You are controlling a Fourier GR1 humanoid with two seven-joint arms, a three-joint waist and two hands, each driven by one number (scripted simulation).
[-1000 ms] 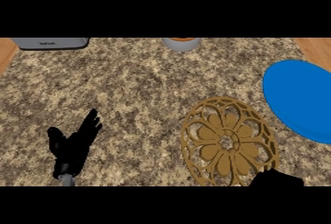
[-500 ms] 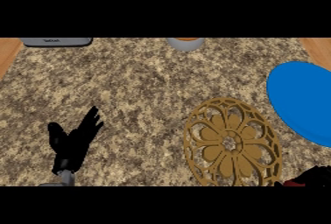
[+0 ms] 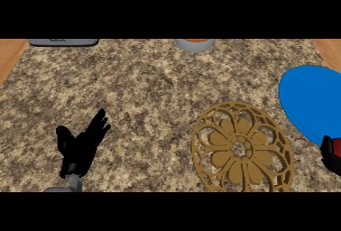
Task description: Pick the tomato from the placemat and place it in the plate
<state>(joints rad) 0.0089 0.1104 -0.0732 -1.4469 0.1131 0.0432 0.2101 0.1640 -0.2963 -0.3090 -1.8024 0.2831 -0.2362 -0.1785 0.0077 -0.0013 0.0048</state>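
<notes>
An oval golden openwork placemat lies on the speckled counter, right of centre, with nothing on it. The blue plate sits at the right edge, partly cut off. My right hand shows only at the right edge, just below the plate's near rim. Its black fingers curl round a red tomato, of which only a small patch is visible. My left hand rests open at the lower left with its fingers pointing up.
A grey flat object lies at the counter's far left edge. A grey cup with an orange inside stands at the far middle. Wooden strips border the counter at the left and right.
My right hand has risen from the lower edge to the right edge, carrying the tomato toward the plate's near rim. The left hand has stayed put.
</notes>
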